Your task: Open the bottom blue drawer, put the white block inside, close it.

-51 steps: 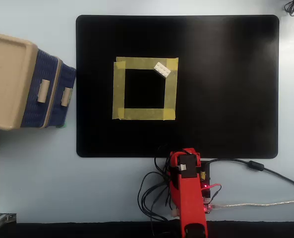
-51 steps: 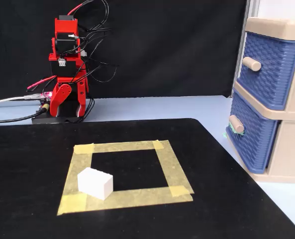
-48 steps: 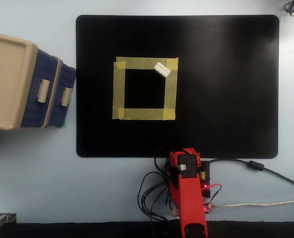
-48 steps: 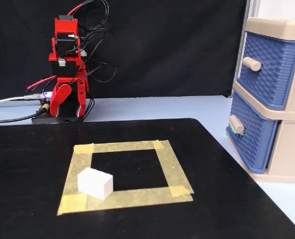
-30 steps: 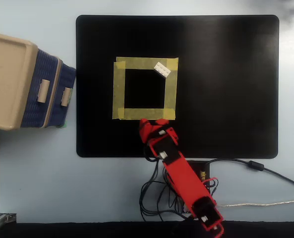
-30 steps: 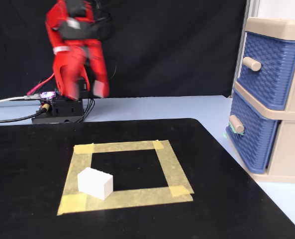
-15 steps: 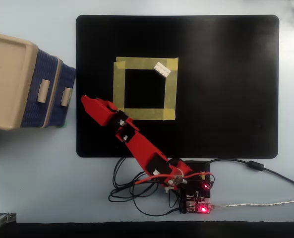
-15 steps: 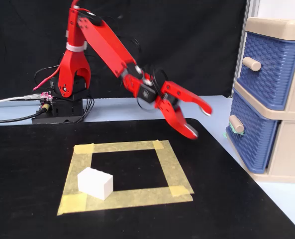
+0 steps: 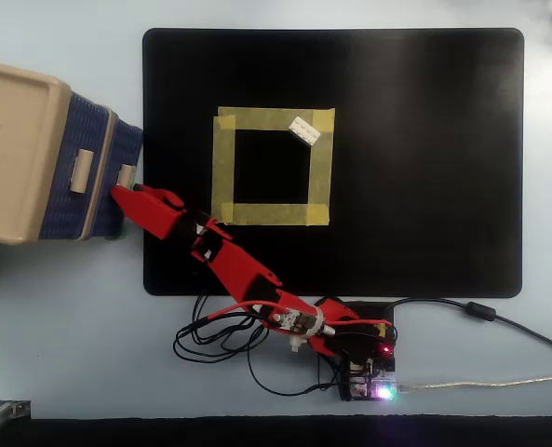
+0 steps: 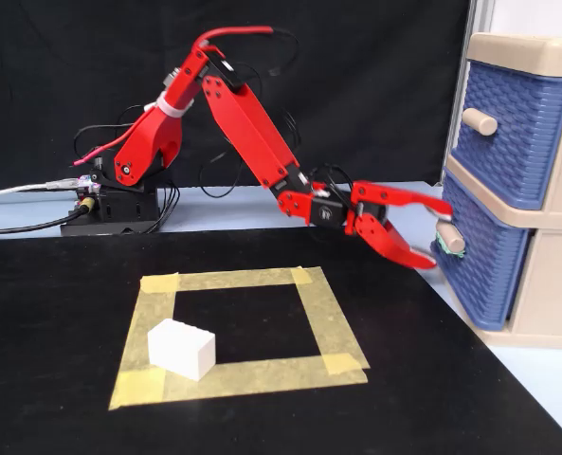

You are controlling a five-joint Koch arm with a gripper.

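Step in hand, as I read it: get hold of the handle to pull open the bottom blue drawer (image 10: 484, 256). Drawer looks fully shut, front flush in the beige cabinet (image 10: 546, 284).

The pincer (image 10: 437, 230) is spread apart, empty, upper finger running toward the drawer front, lower finger angled down. Tips sit just beside the small beige handle (image 10: 449, 239); the fixed view suggests the handle lies roughly between them, contact not clear. In the overhead view the pincer (image 9: 125, 192) tip is right under the handle (image 9: 127, 175), touching or nearly.

White block (image 10: 180, 348) sits well apart from the arm, on the yellow tape square (image 10: 243, 332) atop the black mat (image 10: 53, 332); near corner in the fixed view, top-right corner in the overhead view (image 9: 304, 130). Untouched.

To do it well:
- Centre the handle between the fingers before closing; an off-centre bite will likely slip off a round knob.
- Push in till the fingers pass behind the knob, then close.
- Pull straight out along the drawer's axis; a skewed pull may jam it or drag the light cabinet across the tabletop (image 9: 71, 326).
- Avoid the upper blue drawer (image 10: 513, 128).
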